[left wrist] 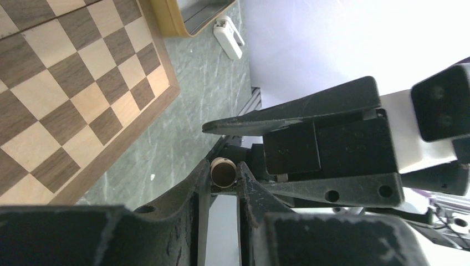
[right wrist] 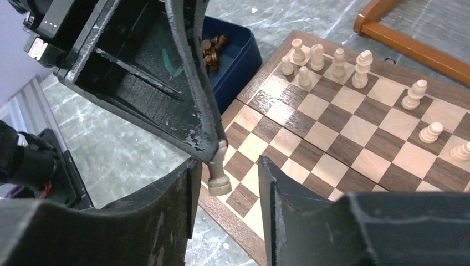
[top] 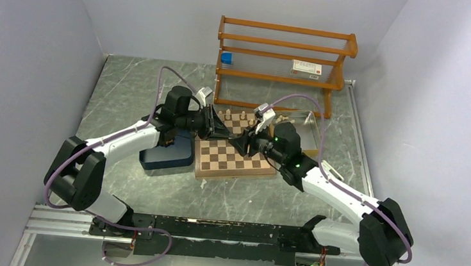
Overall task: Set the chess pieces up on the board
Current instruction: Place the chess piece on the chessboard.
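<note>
Top external: grey counter (top: pixel 133 98), wooden rack (top: pixel 285 54) at its far edge. The board (top: pixel 231 158) sits mid-counter, blue tray (top: pixel 163 159) at its left, tan tray (top: pixel 313 130) at its far right. Both arms meet over the board. Left tool (left wrist: pixel 223 176) is clamped on one cream piece (right wrist: pixel 219 174), tilted, above the squares. Right tool (right wrist: pixel 227 162) has jaws apart; right wrist view shows that piece between them, ungripped. More cream pieces (right wrist: pixel 332 61) stand on the far ranks. Dark pieces (right wrist: pixel 213 47) lie in the blue tray.

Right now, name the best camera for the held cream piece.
Right wrist: the cream piece shows its base and lower body, hanging from the left gripper. Left wrist shows only its round end; the top view hides it.
</note>
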You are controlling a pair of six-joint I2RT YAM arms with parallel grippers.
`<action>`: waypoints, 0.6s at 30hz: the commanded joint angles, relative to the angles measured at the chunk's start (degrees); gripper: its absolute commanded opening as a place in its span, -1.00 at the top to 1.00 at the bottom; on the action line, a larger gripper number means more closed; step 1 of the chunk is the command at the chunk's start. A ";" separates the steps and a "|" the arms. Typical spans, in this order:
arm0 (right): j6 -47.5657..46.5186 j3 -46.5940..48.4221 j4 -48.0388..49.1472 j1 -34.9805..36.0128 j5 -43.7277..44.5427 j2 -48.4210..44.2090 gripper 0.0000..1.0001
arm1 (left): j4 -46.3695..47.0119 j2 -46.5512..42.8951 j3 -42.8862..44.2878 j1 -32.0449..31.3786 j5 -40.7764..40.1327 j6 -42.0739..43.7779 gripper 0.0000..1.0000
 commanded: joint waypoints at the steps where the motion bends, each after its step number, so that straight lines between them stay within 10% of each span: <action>1: 8.83 -3.14 7.74 -0.84 2.33 -2.84 0.05 | 9.66 -2.25 -3.02 1.06 2.41 -8.13 0.70; 8: 26.63 -9.14 20.64 -1.04 3.86 -7.15 -0.29 | 26.26 -3.17 -8.72 1.75 1.98 -20.55 0.73; 18: 37.64 -10.37 26.77 -1.03 6.36 -6.08 -0.13 | 42.88 -2.55 -14.44 1.76 0.62 -33.65 0.76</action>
